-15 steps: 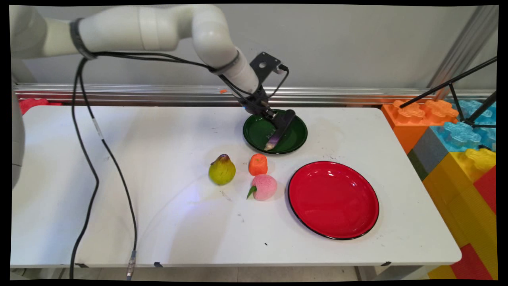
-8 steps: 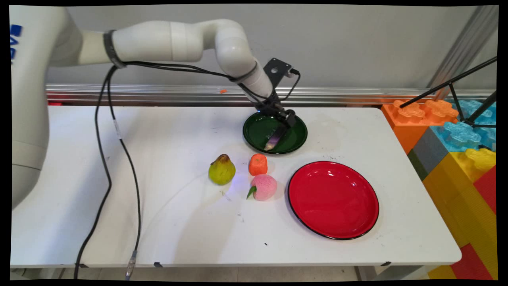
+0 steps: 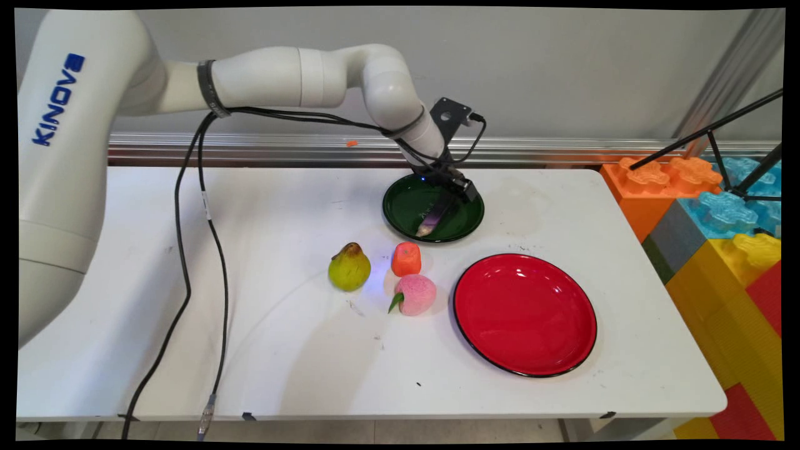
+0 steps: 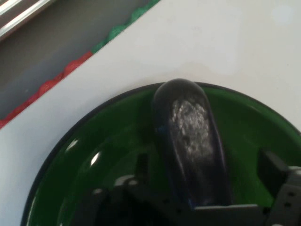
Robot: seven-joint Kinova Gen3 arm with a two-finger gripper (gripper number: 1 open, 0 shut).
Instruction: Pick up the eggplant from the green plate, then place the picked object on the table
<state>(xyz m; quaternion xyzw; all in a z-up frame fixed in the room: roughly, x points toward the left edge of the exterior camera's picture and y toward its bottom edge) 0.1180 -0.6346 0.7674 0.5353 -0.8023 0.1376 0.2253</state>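
On the table (image 3: 187,350), toward its far edge and a little right of centre, sits a green plate (image 3: 406,212) with a dark purple eggplant (image 3: 433,219) lying in it. The eggplant lies slantwise, its pale stem end toward the plate's near rim and its rounded dark end up toward the far right rim, where the gripper (image 3: 461,189) covers it.

Gripper: black, two-fingered, low over the far right part of the green plate, at the eggplant's upper end. In the hand view the eggplant (image 4: 193,141) runs up the middle of the picture between the two fingers (image 4: 275,172), which stand apart on either side of it; gaps of green plate (image 4: 94,146) show between them and its skin. They do not touch it.

Black cables (image 3: 200,250) hang from the arm down across the table's left half to its near edge.

Near the table's centre, nearer than the green plate:
- pear (image 3: 349,267), yellow-green, upright, leftmost of three;
- orange fruit (image 3: 406,259), small, just right of the pear;
- peach (image 3: 415,295), pink with a green leaf, just beside the orange fruit on its near side.

Red plate (image 3: 487,337): large, black-rimmed, right of the peach and close to it, toward the near right of the table.

Beyond the table's right edge: big toy blocks (image 3: 725,250) in orange, blue, yellow and red, and a black tripod (image 3: 719,147).
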